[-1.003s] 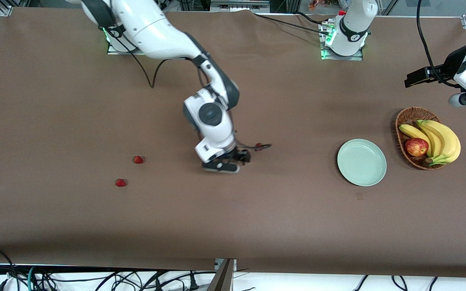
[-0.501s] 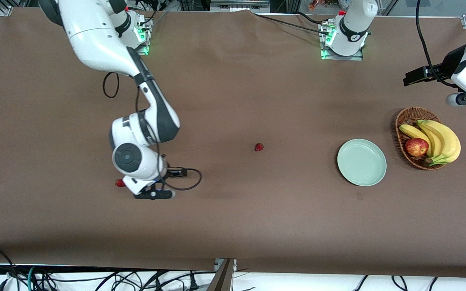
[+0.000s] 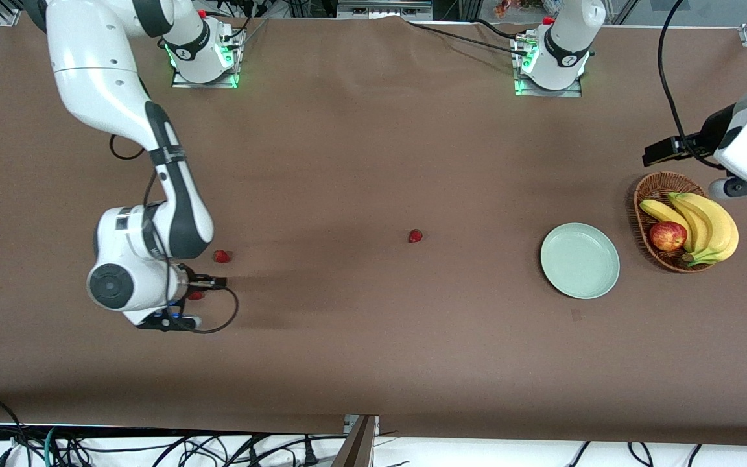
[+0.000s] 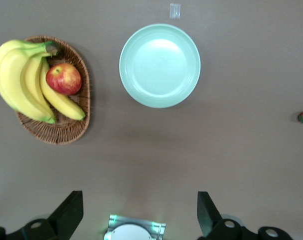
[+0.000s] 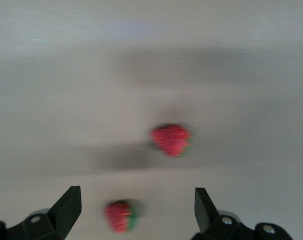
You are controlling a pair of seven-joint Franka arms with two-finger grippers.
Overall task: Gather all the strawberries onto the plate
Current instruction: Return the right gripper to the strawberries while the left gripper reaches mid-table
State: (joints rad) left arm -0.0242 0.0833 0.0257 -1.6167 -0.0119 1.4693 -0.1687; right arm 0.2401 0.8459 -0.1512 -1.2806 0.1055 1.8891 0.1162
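Brown surface (image 3: pixel 373 337): my right claw (image 5: pixel 136 212) gapes empty over two strawberries (image 5: pixel 171 140); left claw (image 4: pixel 140 215) waits, spread, above plate (image 4: pixel 159 65).

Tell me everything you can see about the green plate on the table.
The plate is a round, shallow dish in plain pale mint green, with a low raised rim and a smooth, slightly glossy surface that looks like plastic or glazed ceramic. It lies flat and upright on the brown table, toward the left arm's end, beside the wicker basket of fruit without touching it. Nothing lies in it and no gripper touches it. The left wrist view shows it whole from above.
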